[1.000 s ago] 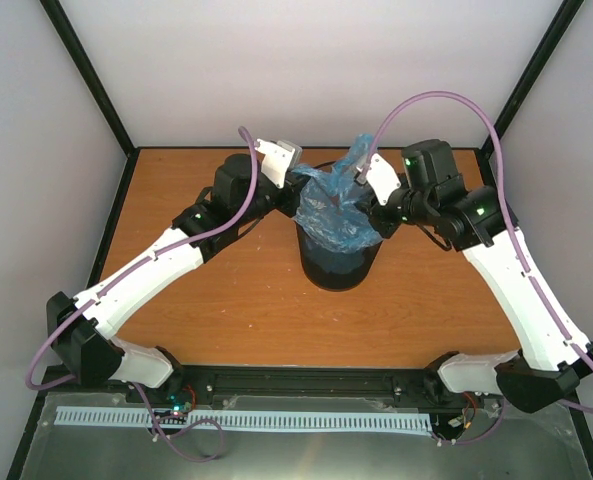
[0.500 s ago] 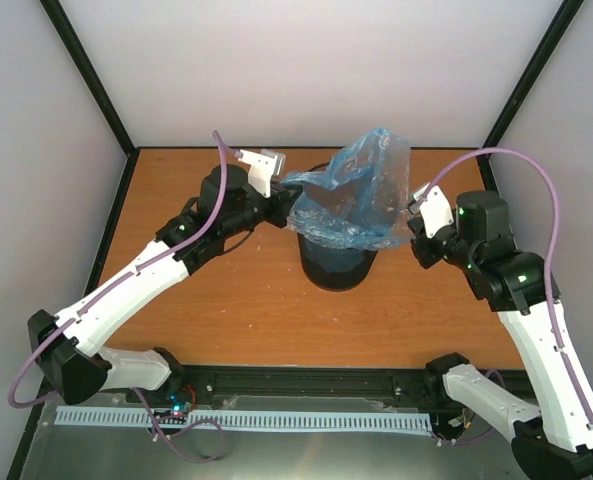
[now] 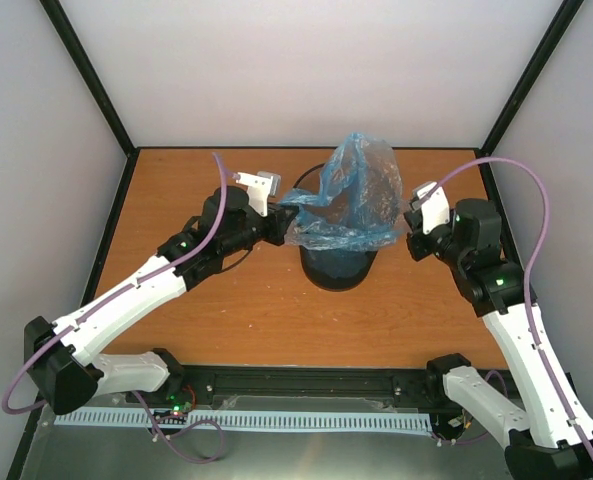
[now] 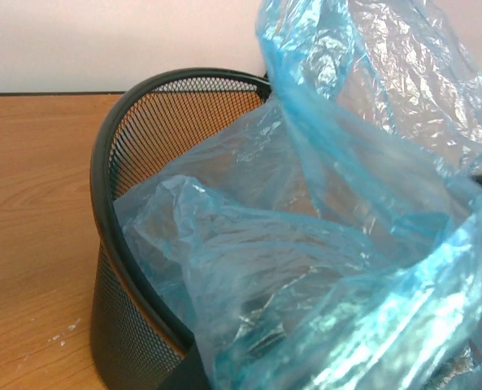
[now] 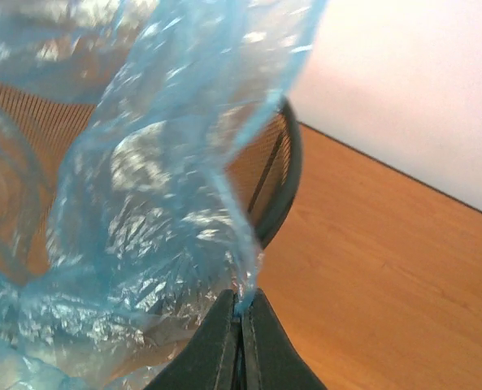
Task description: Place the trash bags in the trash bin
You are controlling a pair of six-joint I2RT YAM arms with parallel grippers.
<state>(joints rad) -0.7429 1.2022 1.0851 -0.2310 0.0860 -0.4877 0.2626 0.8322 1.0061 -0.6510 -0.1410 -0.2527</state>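
The light-blue plastic bag billows over the black mesh trash bin at centre frame, its opposite edges pinched in the closed left gripper and right gripper. It looks like featherlight, limp, slick film: edge grips suit it, but it may slip.

Bag: thin light-blue film, translucent, wrinkled, glossy. Lower part is down inside the bin; upper part billows above the rim, stretched taut left and right.
Bin: black wire mesh, upright, mid-table.
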